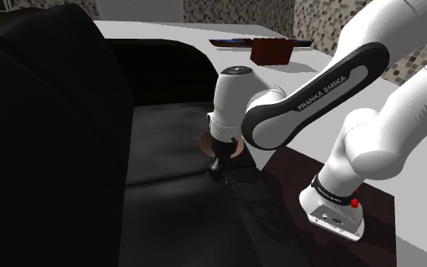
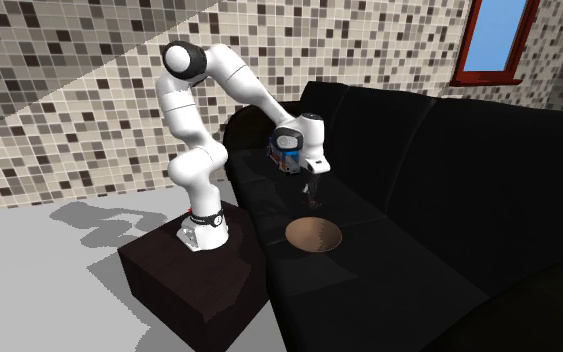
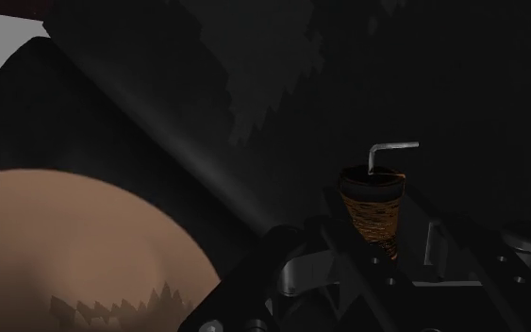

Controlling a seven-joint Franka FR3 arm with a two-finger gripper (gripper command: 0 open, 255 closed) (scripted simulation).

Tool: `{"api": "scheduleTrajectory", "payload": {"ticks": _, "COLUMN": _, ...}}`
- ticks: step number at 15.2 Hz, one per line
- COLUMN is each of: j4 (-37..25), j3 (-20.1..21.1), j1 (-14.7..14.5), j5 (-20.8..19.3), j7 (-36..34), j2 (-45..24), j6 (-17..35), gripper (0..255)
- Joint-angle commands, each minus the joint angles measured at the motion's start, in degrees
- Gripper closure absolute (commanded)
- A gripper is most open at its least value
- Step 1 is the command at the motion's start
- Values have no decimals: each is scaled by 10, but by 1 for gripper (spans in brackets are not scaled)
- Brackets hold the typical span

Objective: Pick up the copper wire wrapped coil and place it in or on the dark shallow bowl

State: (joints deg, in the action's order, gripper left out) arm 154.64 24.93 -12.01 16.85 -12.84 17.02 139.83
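— Claw (image 2: 311, 192) first: pinched on the copper-wound coil (image 3: 372, 209), down near the sofa seat (image 2: 369, 222).

— Lie of the coil?

— Long axis in line with the claw's reach. Narrow end tucked toward the hand, wide dark end outward, with a bent metal pin (image 3: 391, 149) beyond it.

— And across the second exterior view, from its left?

— Far left, the stand (image 2: 194, 285), just beside the sofa's front edge. Then the brown shallow bowl (image 2: 314, 238) on the seat, straight under the claw in that view and nearer the front edge. Near, yet apart. Further right, bare dark cushion, then the tall backrest (image 2: 469, 150).

— So which way to travel?

— Judging by that, a short pull toward the seat's front edge, then down. From the wrist, bowl close beside the claw, off to one side of the coil rather than beneath it.

— Room to move?

— Open air over the bowl, by the look of it. Worth minding the rim on the way down, and that pin: likely to catch or tip the coil on letting go. Probably best set down low and centred.
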Motion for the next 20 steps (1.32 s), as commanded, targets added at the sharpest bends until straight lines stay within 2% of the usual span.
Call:
{"api": "scheduleTrajectory", "payload": {"ticks": 1, "j4": -5, "j3": -4, "j1": -1, "j5": 1, "j7": 1, "j2": 16, "j6": -22, "gripper": 255}}
{"api": "scheduleTrajectory", "payload": {"ticks": 14, "j4": -55, "j3": -26, "j1": -4, "j5": -3, "j7": 0, "j2": 91, "j6": -145, "gripper": 255}}
{"api": "scheduleTrajectory", "payload": {"ticks": 20, "j4": -61, "j3": -92, "j1": 43, "j5": -39, "j7": 86, "j2": 81, "j6": -154, "gripper": 255}}
